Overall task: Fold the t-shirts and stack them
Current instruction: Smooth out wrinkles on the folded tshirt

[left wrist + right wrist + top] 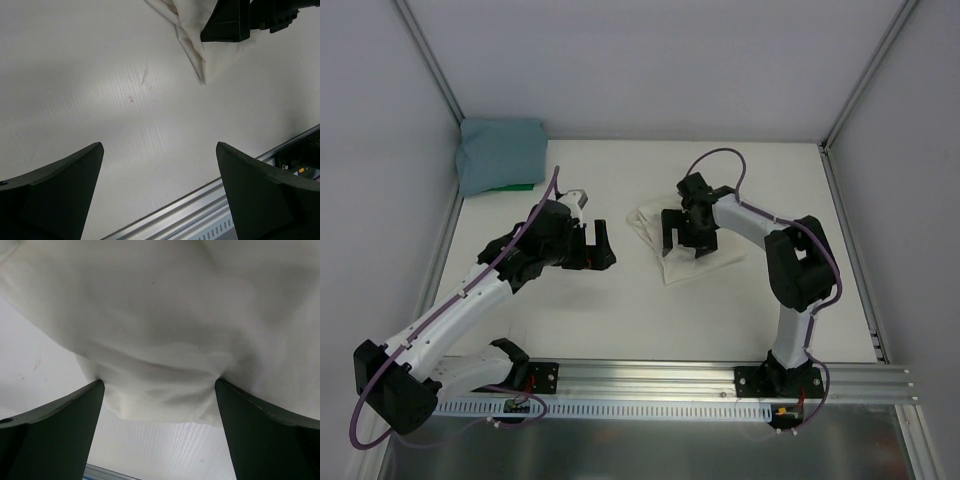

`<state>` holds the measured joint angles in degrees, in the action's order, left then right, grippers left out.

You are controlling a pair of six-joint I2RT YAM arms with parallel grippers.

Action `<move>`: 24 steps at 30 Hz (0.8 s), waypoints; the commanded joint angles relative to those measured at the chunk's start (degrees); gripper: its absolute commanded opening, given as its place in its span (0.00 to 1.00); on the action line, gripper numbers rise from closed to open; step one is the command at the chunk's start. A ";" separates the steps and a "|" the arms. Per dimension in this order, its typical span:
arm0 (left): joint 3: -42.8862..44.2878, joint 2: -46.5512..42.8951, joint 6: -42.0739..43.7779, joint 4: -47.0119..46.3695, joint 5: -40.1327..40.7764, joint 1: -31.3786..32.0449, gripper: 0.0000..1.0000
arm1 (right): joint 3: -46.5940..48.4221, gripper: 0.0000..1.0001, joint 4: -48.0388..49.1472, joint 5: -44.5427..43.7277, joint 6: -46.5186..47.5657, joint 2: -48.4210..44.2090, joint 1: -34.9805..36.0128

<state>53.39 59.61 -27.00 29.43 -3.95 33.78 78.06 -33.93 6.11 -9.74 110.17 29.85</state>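
The cream t-shirt [700,258] lies loosely rumpled on the white table, right of centre. My right gripper [682,240] is open and down on its left part. In the right wrist view the cream cloth [165,315] fills the frame and both fingertips touch its near edge, with the gripper [160,390] wide open. The teal-blue t-shirt [500,152] lies folded in the back left corner. My left gripper [600,248] is open and empty over bare table left of the cream shirt. The left wrist view shows the gripper [159,147] and a corner of the cream shirt [187,35].
A green edge [515,186] shows under the teal shirt. The aluminium rail [650,375] runs along the near table edge and shows in the left wrist view [200,210]. White walls close in the table at the left, back and right.
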 commanded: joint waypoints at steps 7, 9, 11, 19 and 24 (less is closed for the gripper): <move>-1.79 -0.20 -1.03 -2.01 -0.27 0.41 0.99 | -1.24 1.00 -3.95 -0.39 -1.33 -7.86 10.14; -2.75 -0.29 -1.47 -2.97 -0.88 0.41 0.99 | -1.60 0.99 -3.86 -1.01 -2.30 -8.04 12.68; -3.37 -0.46 -1.73 -3.50 -1.15 0.41 0.99 | -1.60 0.99 -3.60 -1.19 -2.83 -6.82 13.66; -5.22 -2.22 -1.65 -3.77 -1.33 0.50 0.99 | -0.72 0.99 -5.26 -5.58 -1.52 -4.08 14.54; -6.01 -2.40 -1.38 -4.29 -0.98 0.50 0.99 | 2.00 0.99 -8.51 -11.11 0.33 -4.61 14.36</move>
<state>47.94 58.22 -27.92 26.65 -4.45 33.80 76.84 -39.22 -0.03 -10.85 106.21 44.42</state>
